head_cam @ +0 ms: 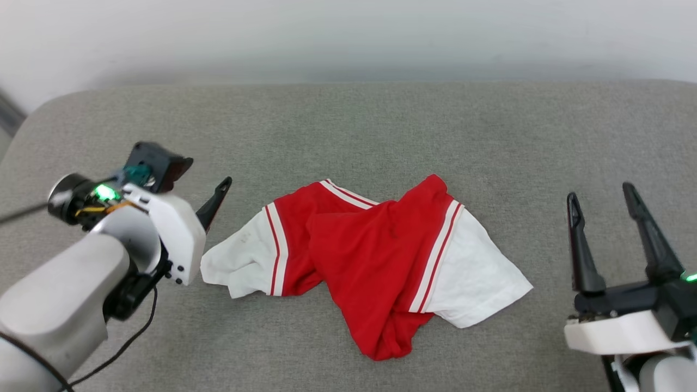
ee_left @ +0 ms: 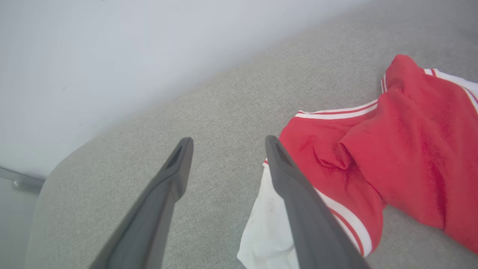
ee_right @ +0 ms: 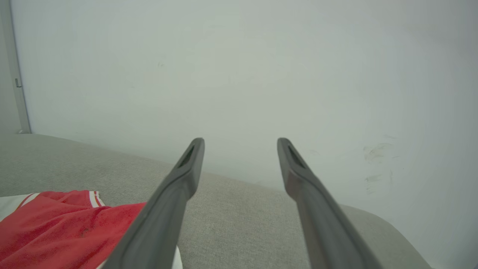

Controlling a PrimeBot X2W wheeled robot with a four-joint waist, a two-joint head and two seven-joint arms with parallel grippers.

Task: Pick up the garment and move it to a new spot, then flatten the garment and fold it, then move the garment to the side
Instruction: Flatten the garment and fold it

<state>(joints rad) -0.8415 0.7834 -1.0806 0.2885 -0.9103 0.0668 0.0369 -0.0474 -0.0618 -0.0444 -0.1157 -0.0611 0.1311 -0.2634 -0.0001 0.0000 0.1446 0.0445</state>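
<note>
The red jersey T-shirt (head_cam: 375, 256) lies crumpled in the middle of the grey fabric-covered bench (head_cam: 348, 125), between my two arms. Its red body is bunched and folded over itself, and a lobe of it trails toward me. One white sleeve (head_cam: 239, 261) spreads toward my left and the other white sleeve (head_cam: 479, 277) toward my right, each edged with red-and-white striped trim (head_cam: 276, 250). I can make out no numerals; I take them to be buried in the folds. It is neither flat nor folded, so I judge the flattening is what comes next. Lying centred like this, it suits that step, since each arm has a sleeve on its own side to pull outward.

My left jaws are just beside the nearer sleeve, spread wide and grasping nothing. In the left wrist view one finger (ee_left: 298, 209) crosses in front of the white cloth. I cannot tell whether it touches or hovers above, but bare bench fabric shows between the two fingers.

My right jaws stand well apart from the shirt at my right, also spread wide and empty, tips pointing toward the pale wall (ee_right: 239, 67).
</note>
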